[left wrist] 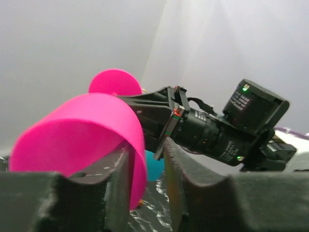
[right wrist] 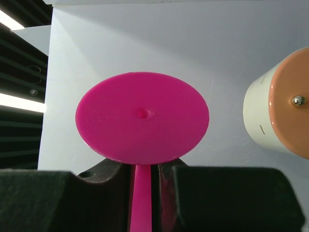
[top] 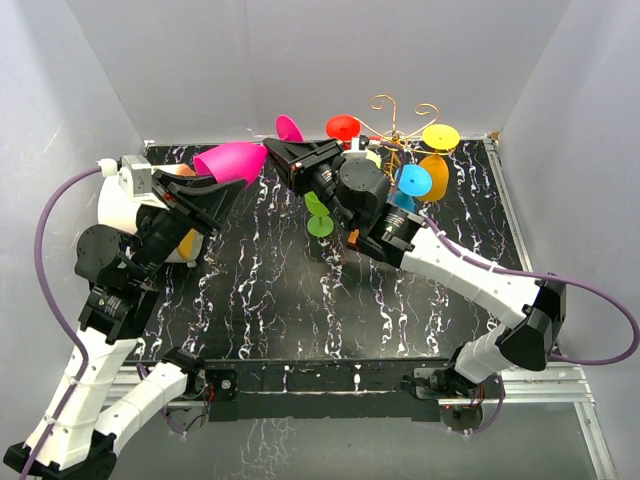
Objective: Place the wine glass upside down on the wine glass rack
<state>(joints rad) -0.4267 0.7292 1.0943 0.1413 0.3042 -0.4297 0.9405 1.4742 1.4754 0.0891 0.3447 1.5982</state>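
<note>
White walls box in the black marbled table (top: 300, 310) on three sides, close behind the work. The widest open stretch of marble lies at the front, between the arms. The pink wine glass (top: 230, 160) is held in the air at the back left (near the rear wall). It lies roughly level, bowl mouth toward the left arm and foot toward the back right. The right gripper (right wrist: 141, 166) is clamped on its stem. The left gripper (left wrist: 147, 159) straddles the bowl's rim, slightly parted, with a gap showing. The wine glass rack (top: 398, 128) stands back right, apart from it.
</note>
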